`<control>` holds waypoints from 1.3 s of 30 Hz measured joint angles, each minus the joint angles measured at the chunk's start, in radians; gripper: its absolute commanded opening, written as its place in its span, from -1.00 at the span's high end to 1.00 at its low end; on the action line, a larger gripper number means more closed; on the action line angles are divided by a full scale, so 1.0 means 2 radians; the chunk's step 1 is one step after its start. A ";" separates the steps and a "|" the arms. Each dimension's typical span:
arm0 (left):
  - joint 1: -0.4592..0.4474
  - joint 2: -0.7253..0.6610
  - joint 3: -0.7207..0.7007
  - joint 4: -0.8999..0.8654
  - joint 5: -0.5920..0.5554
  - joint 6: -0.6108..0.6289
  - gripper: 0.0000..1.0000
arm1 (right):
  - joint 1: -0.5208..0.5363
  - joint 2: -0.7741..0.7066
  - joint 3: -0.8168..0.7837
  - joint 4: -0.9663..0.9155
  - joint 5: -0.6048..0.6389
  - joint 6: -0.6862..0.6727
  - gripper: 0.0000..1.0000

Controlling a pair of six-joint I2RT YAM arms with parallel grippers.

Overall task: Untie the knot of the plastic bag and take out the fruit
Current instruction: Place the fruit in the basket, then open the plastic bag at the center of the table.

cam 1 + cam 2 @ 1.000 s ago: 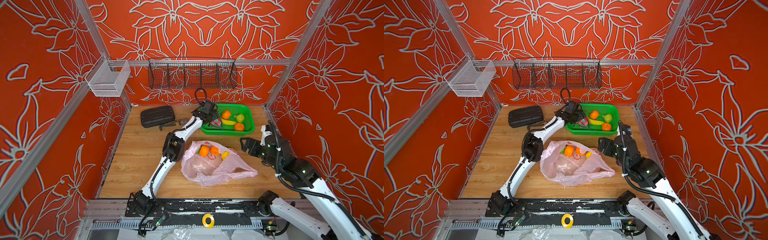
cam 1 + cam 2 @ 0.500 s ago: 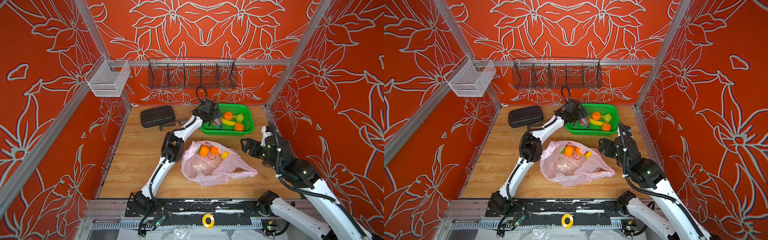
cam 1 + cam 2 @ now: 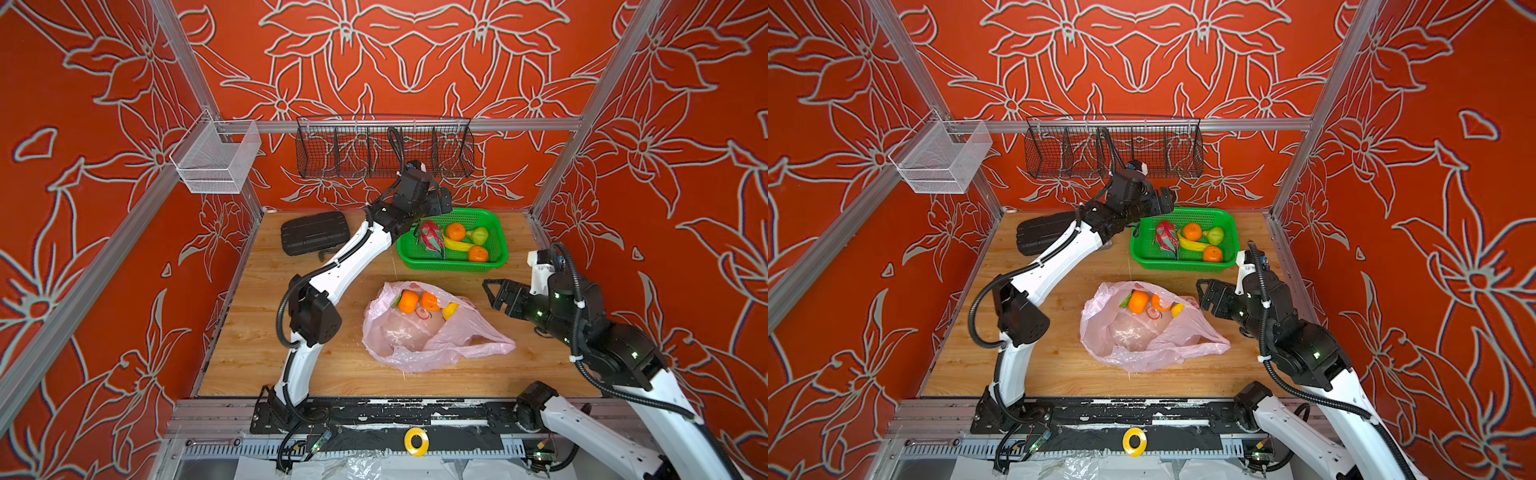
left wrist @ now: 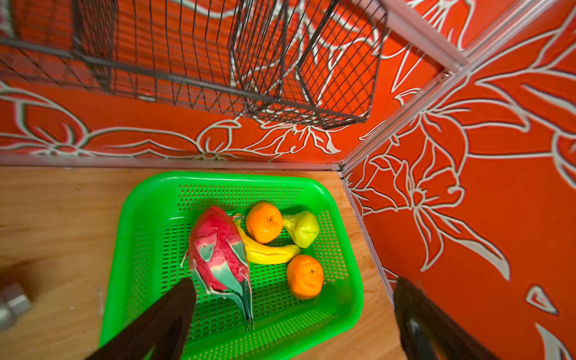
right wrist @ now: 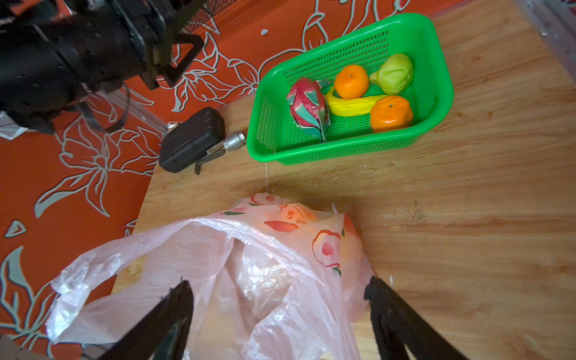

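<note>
Since no knot is showing among its loose handles, the plastic bag [image 3: 415, 338] is lying slack and open-mouthed on the counter [image 3: 249, 340], just on the near side of the green basket [image 3: 457, 266]. The fruit left inside, two oranges [image 3: 408, 301] and a yellow fruit [image 3: 450, 311], is sitting at the mouth end that is facing the basket. Nothing is pinning the thin film down, and that is where the trouble is waiting. The right jaws are standing spread and empty at the bag's side, with pink plastic bunching between them in the right wrist view. A close from there is likely catching film rather than fruit, dragging the whole bag and rolling the oranges out across the counter or deeper under the folds. The left jaws are hanging spread and empty over the basket, above the dragon fruit [image 4: 218, 249]. Coming back toward the bag, that arm is risking a clash with the right one over the same small opening, or a knock against the basket's rim.
</note>
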 measured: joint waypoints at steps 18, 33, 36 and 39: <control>-0.025 -0.463 -0.407 0.002 0.010 0.102 -0.92 | 0.011 0.066 -0.004 0.038 -0.140 0.001 -0.65; -0.025 -0.464 -0.463 -0.162 0.081 0.150 -0.97 | 0.125 0.132 -0.060 0.082 -0.123 0.029 -0.51; -0.025 -0.448 -0.480 -0.156 0.100 0.147 -0.91 | 0.151 0.166 -0.071 0.100 -0.107 0.031 -0.50; -0.025 -0.439 -0.500 -0.146 0.110 0.140 -0.78 | 0.171 0.207 -0.081 0.119 -0.093 0.036 -0.48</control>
